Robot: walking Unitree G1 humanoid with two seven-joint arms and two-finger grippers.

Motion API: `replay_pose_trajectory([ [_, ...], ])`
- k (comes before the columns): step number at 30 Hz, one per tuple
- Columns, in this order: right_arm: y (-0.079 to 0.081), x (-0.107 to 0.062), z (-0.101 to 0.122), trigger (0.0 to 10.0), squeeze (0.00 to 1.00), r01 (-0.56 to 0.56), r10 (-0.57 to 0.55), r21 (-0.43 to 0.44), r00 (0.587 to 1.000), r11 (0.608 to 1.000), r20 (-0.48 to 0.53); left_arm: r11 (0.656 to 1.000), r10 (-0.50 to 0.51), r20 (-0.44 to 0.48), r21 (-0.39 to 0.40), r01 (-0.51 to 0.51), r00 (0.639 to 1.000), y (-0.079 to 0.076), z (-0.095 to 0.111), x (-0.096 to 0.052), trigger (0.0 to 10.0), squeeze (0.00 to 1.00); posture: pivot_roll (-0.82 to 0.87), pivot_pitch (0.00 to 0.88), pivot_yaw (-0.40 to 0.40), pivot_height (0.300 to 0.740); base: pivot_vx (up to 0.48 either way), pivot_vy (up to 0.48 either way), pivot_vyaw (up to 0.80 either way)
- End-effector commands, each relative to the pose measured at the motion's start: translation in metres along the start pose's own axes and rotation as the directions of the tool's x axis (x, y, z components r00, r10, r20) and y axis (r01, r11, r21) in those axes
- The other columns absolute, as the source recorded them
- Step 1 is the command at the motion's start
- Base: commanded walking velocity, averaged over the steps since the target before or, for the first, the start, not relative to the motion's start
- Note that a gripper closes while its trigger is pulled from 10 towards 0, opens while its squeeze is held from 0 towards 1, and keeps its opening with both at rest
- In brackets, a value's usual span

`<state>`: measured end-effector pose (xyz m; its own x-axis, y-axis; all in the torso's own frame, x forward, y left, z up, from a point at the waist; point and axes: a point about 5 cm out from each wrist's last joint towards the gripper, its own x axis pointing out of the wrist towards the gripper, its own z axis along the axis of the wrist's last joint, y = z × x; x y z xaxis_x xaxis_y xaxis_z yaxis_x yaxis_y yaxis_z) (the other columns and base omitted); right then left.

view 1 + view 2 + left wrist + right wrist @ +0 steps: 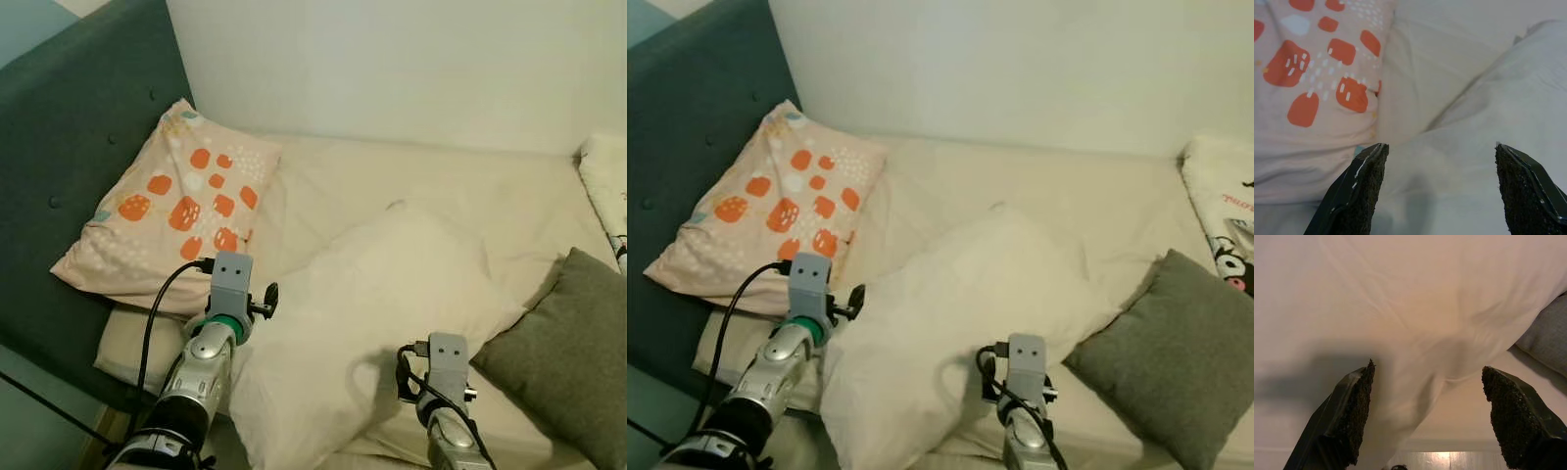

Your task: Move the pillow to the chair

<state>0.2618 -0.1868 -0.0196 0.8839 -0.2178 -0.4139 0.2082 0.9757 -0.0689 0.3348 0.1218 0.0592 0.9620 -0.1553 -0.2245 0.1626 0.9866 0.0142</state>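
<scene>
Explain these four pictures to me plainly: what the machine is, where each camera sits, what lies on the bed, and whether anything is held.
This is a humanoid robot with two silver arms, each ending in two black fingers. The two wide pictures come from its head, looking down at a bed. The other two come from cameras on its wrists, looking along the fingers. On the bed lie a large white pillow, a pink pillow with orange spots against the teal headboard, and a grey cushion. The left gripper and right gripper are both open at the white pillow's near edge, holding nothing.

I see a bed [441, 196] with a cream sheet against a plain white wall [392, 69]. A dark teal tufted headboard [78, 127] stands at its left, and pale wood floor [1449, 461] shows below.
</scene>
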Motion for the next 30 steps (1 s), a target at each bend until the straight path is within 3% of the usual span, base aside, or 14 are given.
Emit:
replay_pose_trajectory([
  [1, -0.0027, -0.0021, -0.0072, 10.0, 0.0, 0.011, -0.011, 0.009, 0.999, 1.0, -0.037, 1.0, -0.006, -0.032, 0.002, 0.006, 0.999, -0.0004, -0.0054, -0.0006, 10.0, 0.0, -0.01, 0.0, 0.126, 0.74, 0.0, 0.48, -0.8],
  [7, -0.0037, -0.0017, -0.0073, 10.0, 0.0, 0.017, -0.016, 0.006, 0.999, 1.0, -0.043, 1.0, -0.009, -0.03, 0.008, 0.009, 0.999, -0.0004, -0.0044, -0.0001, 10.0, 0.0, 0.0, 0.0, 0.123, 0.74, 0.0, 0.48, -0.69],
  [13, -0.0025, -0.0013, -0.0078, 10.0, 0.0, 0.012, -0.012, -0.009, 0.998, 1.0, -0.053, 1.0, -0.002, -0.031, 0.009, 0.003, 1.0, 0.0015, -0.0045, -0.0005, 10.0, 0.0, 0.0, 0.0, 0.121, 0.74, 0.0, 0.464, 0.0],
  [23, -0.0024, -0.0016, -0.0089, 10.0, 0.0, 0.012, -0.012, -0.007, 0.998, 1.0, -0.062, 0.999, -0.015, -0.038, 0.039, 0.017, 0.999, 0.0012, -0.0059, -0.0011, 10.0, 0.0, 0.0, 0.0, 0.123, 0.74, 0.0, 0.0, 0.0],
  [24, -0.0025, -0.0017, -0.0092, 10.0, 0.0, 0.013, -0.014, -0.006, 0.998, 1.0, -0.063, 0.997, -0.026, -0.052, 0.067, 0.029, 0.998, 0.001, -0.0074, -0.0011, 10.0, 0.0, 0.0, 0.0, 0.123, 0.74, 0.0, -0.48, 0.0],
  [30, -0.0036, -0.0023, -0.0105, 10.0, 0.0, 0.02, -0.02, -0.002, 0.998, 1.0, -0.068, 0.997, -0.042, -0.064, 0.058, 0.046, 0.997, -0.0011, -0.0084, -0.0009, 10.0, 0.0, 0.0, 0.0, 0.128, 0.74, 0.0, -0.48, 0.0],
])
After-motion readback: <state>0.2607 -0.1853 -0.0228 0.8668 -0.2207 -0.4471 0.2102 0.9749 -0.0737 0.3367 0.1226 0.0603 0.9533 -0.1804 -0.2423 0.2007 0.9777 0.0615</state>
